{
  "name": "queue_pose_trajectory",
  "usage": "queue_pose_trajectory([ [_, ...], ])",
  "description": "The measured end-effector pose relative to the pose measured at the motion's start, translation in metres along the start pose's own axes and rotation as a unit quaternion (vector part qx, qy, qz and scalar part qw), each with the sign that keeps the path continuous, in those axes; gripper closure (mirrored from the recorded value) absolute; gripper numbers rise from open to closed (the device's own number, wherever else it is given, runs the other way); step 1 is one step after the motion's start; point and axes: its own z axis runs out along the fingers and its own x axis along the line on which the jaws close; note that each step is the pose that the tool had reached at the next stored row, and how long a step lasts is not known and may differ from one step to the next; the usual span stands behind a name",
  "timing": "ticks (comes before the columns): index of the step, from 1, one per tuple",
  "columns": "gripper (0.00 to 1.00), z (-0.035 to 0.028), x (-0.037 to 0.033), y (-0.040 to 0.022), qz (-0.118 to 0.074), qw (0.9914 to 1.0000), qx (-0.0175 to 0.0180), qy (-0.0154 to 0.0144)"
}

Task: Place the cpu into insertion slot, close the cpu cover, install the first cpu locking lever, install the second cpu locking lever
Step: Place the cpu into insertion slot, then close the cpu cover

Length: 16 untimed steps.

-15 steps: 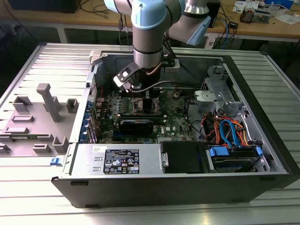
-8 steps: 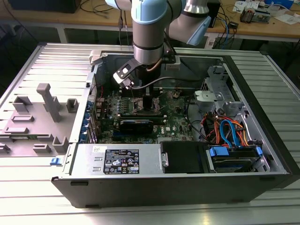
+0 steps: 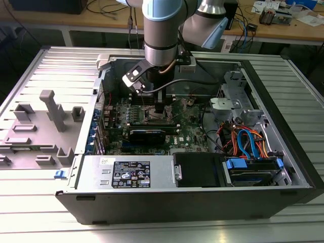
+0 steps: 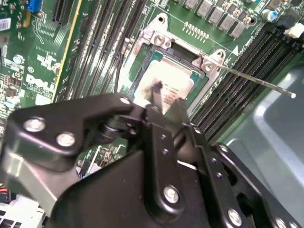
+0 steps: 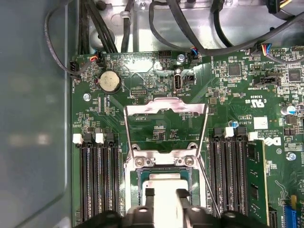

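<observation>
The cpu (image 5: 165,187) lies flat in the insertion slot (image 5: 164,170), its silver top (image 4: 173,76) showing inside the dark frame (image 4: 183,50). The cpu cover (image 5: 165,105) stands swung back off the socket, its cut-out framing the green board. My gripper (image 5: 165,194) hovers right over the cpu with its two black fingertips (image 5: 149,192) apart and nothing held between them. The second wrist view shows the gripper (image 4: 167,95) just above the chip. A thin locking lever (image 4: 256,81) sticks out free from the socket corner. In the exterior view my gripper (image 3: 160,107) reaches down into the open computer case.
Memory slots (image 5: 95,180) flank the socket on both sides. Black cables (image 5: 95,28) run along the case wall beyond the board. A power supply (image 3: 129,174) and drive cage with blue and orange cables (image 3: 248,144) fill the case's near side. Grey fixtures (image 3: 50,109) stand on the table.
</observation>
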Motion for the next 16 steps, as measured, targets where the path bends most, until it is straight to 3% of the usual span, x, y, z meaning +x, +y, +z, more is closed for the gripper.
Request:
queue_pose_trajectory([
  [3, 0.88, 0.0001, 0.0001, -0.0002, -0.009, 0.99996, 0.0, 0.0004],
  [5, 0.89, -0.0001, -0.0001, -0.004, -0.019, 0.99981, 0.0001, 0.0008],
  [16, 0.89, -0.0001, -0.0001, -0.0044, -0.02, 0.99981, 0.0001, 0.0008],
])
